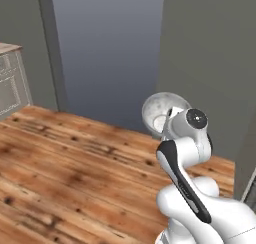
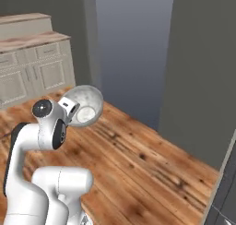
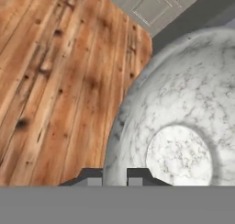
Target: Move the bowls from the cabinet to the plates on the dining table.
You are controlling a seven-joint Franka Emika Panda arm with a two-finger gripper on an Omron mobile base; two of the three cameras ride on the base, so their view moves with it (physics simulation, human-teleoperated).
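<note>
The pincer [image 3: 114, 175] is closed down tight on the rim of 1 bowl [image 3: 183, 126], its 2 dark tips pinching the edge at the bottom of the hand view, so the bowl is carried, tipped on its side and held up in the air in front of the wrist. In both base views the bowl [image 1: 165, 113] hangs just beyond the arm's last joint, its hollow side turned toward the cameras, well above the wooden plank floor [image 1: 65, 163].

Going from big to small: the floor spreads under everything, grey walls and a pale open doorway [image 2: 133, 49] stand behind, and a cream unit of drawers and panel doors with a marble top [image 2: 32, 67] sits off to the left of the right base view.

As a judgement, the task is partway: 1 bowl looks to be out of the cabinet and in transit. What is left for this bowl is to reach the dining table and set it on a plate; how the other bowl or bowls stand I cannot tell.
</note>
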